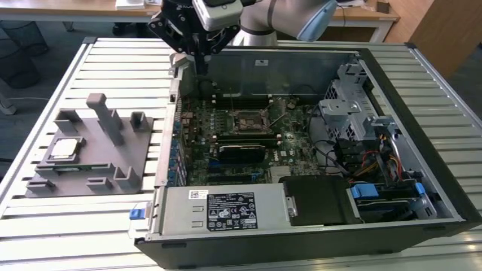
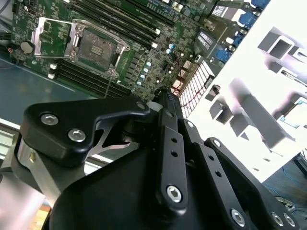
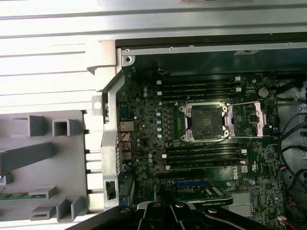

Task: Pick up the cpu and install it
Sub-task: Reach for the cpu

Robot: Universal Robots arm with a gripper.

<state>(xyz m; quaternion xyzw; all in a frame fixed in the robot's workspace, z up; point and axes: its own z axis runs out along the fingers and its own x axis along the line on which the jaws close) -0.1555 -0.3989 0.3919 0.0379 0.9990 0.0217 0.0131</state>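
So the cpu (image 1: 64, 148), a small flat square chip with a silver-grey metal top and pale rim, is sitting untouched in the grey plastic fixture tray (image 1: 139, 144). That's near the edge of the slatted metal tabletop (image 1: 105, 68) on the exterior view's left.

The black end effector (image 1: 202, 66) hangs well apart from it, over the far corner of the open black computer case (image 1: 301, 248) on the tray's side. Its fingers are pressed together with nothing between them.

In the first wrist view, the square metal-framed socket (image 3: 206, 120) on the green motherboard (image 3: 144, 143) is open, with its load plate (image 3: 250, 117) flipped aside.

What could go wrong, as far as I can judge:
- The chip is thin and lies low in its tray, so a pinch on the edges could slip or lift it crooked.
- The tall grey post (image 1: 105, 118) stands near it and could catch a finger on the way down.
- The case wall sits between tray and socket, so a low carry would clip it.
- A tilted or wrongly rotated drop into that socket probably bends the contacts.
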